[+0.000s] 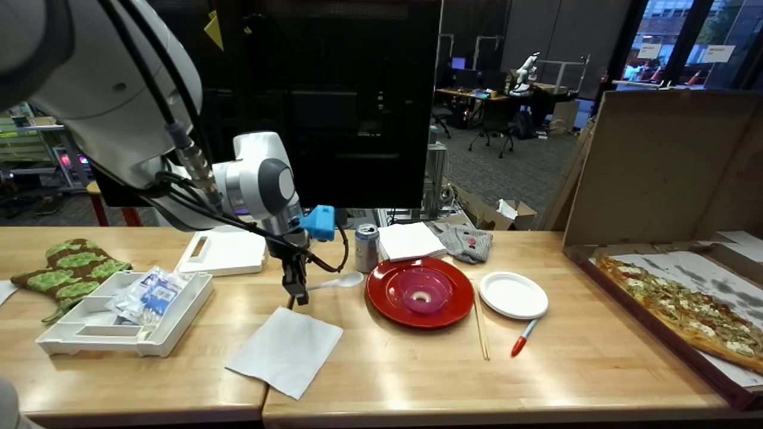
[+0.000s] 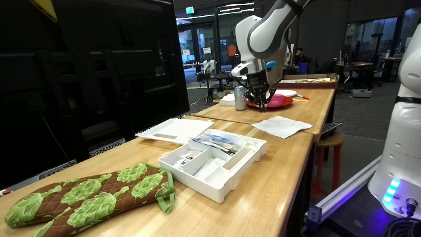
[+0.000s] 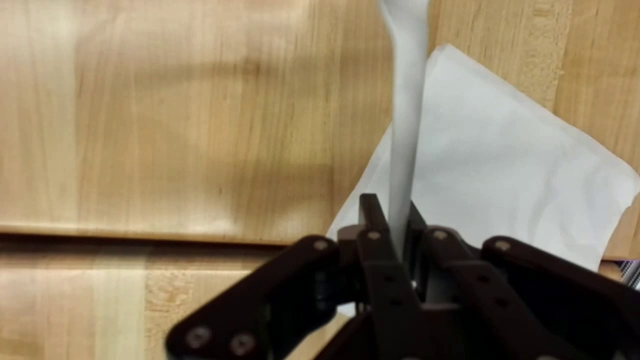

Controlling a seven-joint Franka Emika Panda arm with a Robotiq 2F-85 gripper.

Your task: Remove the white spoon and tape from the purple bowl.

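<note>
white spoon out, tape in

the claw pinches the white spoon near the end of its handle, maybe so it can be laid down flat. the white spoon is beside the purple bowl, apart from it, round part toward it. the tape lies inside the purple bowl, likely because the claw can carry just one thing.

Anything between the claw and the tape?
Yes: the purple bowl surrounds the tape, so a level approach looks blocked. Nothing visible covers it from above, but the claw holds the white spoon.
</note>
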